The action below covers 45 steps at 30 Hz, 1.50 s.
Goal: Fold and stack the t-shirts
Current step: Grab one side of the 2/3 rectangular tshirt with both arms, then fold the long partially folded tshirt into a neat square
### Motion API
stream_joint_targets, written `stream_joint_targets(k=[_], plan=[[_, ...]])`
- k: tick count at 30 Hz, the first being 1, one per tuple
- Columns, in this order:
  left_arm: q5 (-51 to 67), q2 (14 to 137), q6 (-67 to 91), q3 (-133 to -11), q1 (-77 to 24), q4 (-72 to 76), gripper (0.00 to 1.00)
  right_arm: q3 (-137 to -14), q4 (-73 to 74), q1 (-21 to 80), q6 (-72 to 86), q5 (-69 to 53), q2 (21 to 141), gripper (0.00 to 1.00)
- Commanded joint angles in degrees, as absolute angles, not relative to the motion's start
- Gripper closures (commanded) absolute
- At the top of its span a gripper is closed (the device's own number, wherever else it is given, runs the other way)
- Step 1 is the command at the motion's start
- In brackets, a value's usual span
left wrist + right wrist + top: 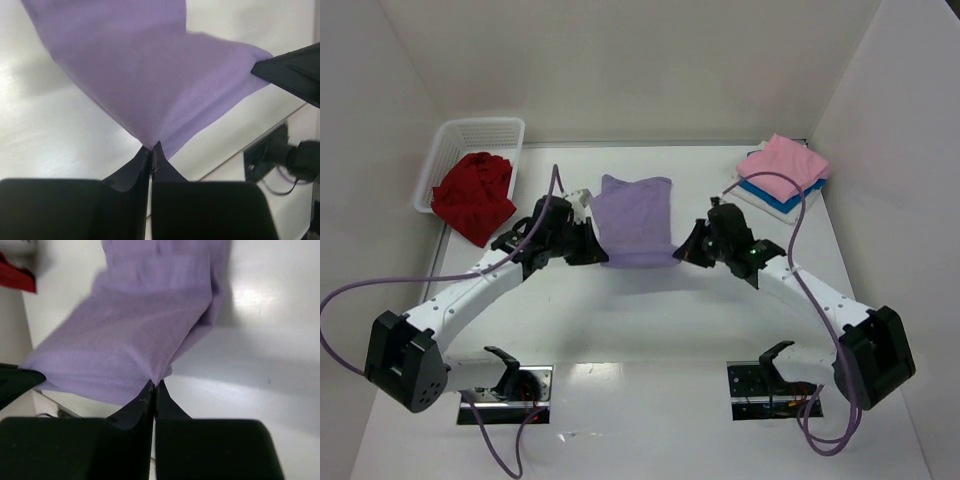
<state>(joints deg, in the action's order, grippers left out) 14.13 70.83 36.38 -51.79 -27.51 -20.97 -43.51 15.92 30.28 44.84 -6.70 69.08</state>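
Lavender t-shirt (635,220) (150,75) (145,340), place: middle of the table (650,320), between the two arms, well apart from the other shirts.
Grip, left jaws: pressed together on the shirt's near left corner.
Grip, right jaws: pressed together on its near right corner.
Basket (432,170): white lattice, far left corner, beside the left wall; it holds the deep red t-shirt (472,195), which is bunched and spills over the near rim onto the table.
Stack: far right corner, pink t-shirt (783,165) folded on top of the bright blue t-shirt (770,197); only the blue one's near edge shows.
Look of the lavender one: a narrow, smooth oblong with no sleeves showing, its near edge lifted off the table at the pinched corners and its far end lying flat.
Edges: white walls close the left, far and right sides.
Room: bare table runs from the shirt's near edge to the arm bases, and on both sides out to the basket and the stack.
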Motion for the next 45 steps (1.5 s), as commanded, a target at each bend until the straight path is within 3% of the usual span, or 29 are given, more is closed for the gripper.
stream_joint_targets(k=[1, 16, 22, 30, 37, 43, 45], plan=[[9.85, 73.19, 34.29, -58.26, -24.36, -24.25, 1.00, -49.91, 18.98, 25.06, 40.35, -4.31, 71.08, 1.00], [14.68, 106.93, 25.23, -91.90, -11.96, -22.94, 1.00, -87.52, 15.29, 16.18, 32.70, -10.19, 109.67, 1.00], [15.21, 118.63, 23.99, -101.94, -11.34, -23.99, 1.00, -102.38, 18.89, 14.85, 29.97, -11.51, 123.19, 1.00], [13.45, 128.58, 23.91, -110.82, -10.20, -22.24, 1.00, -113.72, 20.74, 14.33, 28.22, -10.90, 132.88, 1.00], [12.74, 129.81, 24.52, -113.55, -8.53, -19.61, 1.00, -122.86, 22.50, 14.33, 27.16, -10.90, 136.40, 1.00], [13.01, 132.97, 24.52, -117.33, -6.86, -19.07, 1.00, -129.97, 23.20, 14.33, 26.64, -10.28, 140.70, 0.94], [13.01, 134.03, 24.52, -118.03, -6.86, -18.38, 0.95, -131.65, 23.73, 14.33, 26.63, -10.28, 142.29, 0.89]])
